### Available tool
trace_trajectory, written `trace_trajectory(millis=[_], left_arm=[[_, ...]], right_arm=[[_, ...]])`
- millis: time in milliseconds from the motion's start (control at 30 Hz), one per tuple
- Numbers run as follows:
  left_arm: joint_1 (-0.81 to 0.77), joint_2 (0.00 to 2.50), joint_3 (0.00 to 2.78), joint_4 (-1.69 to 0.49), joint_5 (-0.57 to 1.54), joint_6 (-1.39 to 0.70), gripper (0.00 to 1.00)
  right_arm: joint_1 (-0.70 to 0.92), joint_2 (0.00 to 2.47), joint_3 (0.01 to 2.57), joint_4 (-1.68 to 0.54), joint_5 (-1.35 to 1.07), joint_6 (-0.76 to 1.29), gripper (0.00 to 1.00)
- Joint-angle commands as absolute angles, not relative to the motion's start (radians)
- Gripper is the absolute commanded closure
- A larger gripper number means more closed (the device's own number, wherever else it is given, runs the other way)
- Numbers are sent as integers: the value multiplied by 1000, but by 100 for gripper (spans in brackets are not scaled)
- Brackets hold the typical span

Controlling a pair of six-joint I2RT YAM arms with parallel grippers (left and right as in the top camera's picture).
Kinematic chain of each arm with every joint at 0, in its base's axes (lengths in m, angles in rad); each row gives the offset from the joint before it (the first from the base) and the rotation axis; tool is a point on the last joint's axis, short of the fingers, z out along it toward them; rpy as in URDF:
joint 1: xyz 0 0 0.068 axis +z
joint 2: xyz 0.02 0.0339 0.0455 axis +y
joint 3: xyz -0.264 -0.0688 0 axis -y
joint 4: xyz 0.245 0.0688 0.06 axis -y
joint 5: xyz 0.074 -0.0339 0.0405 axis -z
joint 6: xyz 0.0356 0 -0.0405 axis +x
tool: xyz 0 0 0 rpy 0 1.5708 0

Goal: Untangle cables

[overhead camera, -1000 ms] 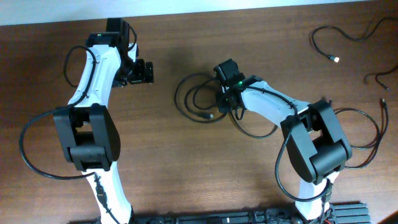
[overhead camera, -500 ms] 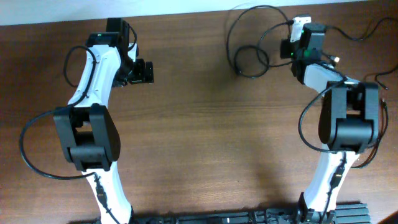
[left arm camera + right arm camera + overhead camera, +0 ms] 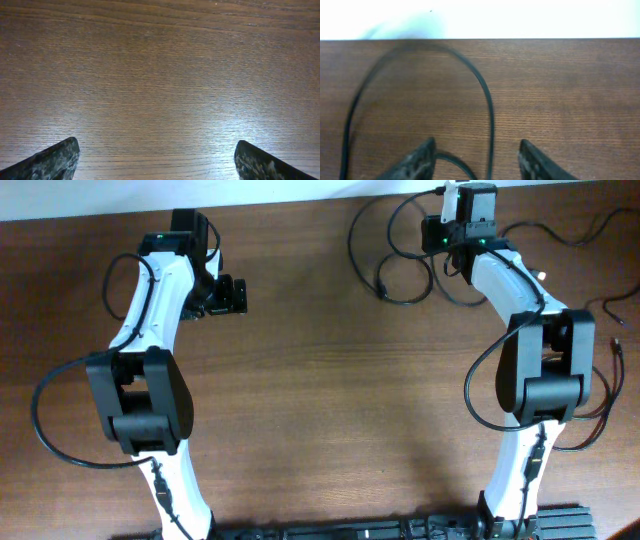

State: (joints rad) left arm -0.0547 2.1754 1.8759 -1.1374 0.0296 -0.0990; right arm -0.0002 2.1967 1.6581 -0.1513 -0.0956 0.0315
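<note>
A looped black cable (image 3: 352, 245) lies at the back of the table, right of centre, with its loops spreading left and below my right gripper (image 3: 440, 230). In the right wrist view this gripper (image 3: 477, 145) is open. A strand of the cable (image 3: 490, 115) runs between the fingers without being clamped, and arcs toward the table's far edge. A second cable (image 3: 575, 242) with a light plug tip (image 3: 541, 276) lies at the back right. My left gripper (image 3: 235, 295) is open over bare wood at the back left, its fingers (image 3: 60, 157) wide apart with nothing between them.
More thin cable ends (image 3: 608, 306) lie near the table's right edge. The table's far edge (image 3: 545, 39) meets a white wall just beyond the right gripper. The arms' own thick black wires (image 3: 40, 430) loop beside each base.
The right arm carried the looped cable from the table's middle to the back right. Its jaws, shut on the cable before, now stand apart. The left arm has not moved.
</note>
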Motion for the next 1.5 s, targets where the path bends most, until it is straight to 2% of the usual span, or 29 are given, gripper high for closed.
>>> trace_trajectory(millis=[0, 267, 467, 633, 867, 933, 1033, 1133, 1267, 1333, 1467], left_arm=[[-52, 2178, 1894, -1138, 37, -104, 1], [-52, 2178, 1894, -1138, 37, -105, 1], [-52, 2178, 1894, -1138, 38, -105, 1], [-52, 2178, 1894, -1138, 38, -104, 1], [-52, 2178, 1894, -1138, 37, -105, 1], [-52, 2178, 1894, -1138, 37, -105, 1], [-52, 2178, 1894, -1138, 37, -105, 1], [-52, 2178, 1894, -1138, 38, -104, 1], [-52, 2178, 1894, -1138, 37, -104, 1], [-52, 2178, 1894, -1138, 38, -105, 1], [-52, 2178, 1894, -1138, 37, -104, 1]], right_arm=[[-1, 2152, 1677, -162, -90, 35, 1], [1, 1776, 1677, -203, -101, 35, 1], [1, 1604, 1677, -447, -101, 35, 1], [1, 1341, 1672, -593, -101, 35, 1], [0, 986, 1639, -577, -100, 35, 1], [0, 955, 1639, -675, -94, 35, 1], [0, 971, 1639, -1003, -94, 35, 1], [0, 1016, 1639, -1206, -47, 4, 1], [-1, 1010, 1588, -1245, -22, -78, 1], [-1, 923, 1462, -1211, -10, -78, 2], [-1, 607, 1014, -908, -11, -78, 1]])
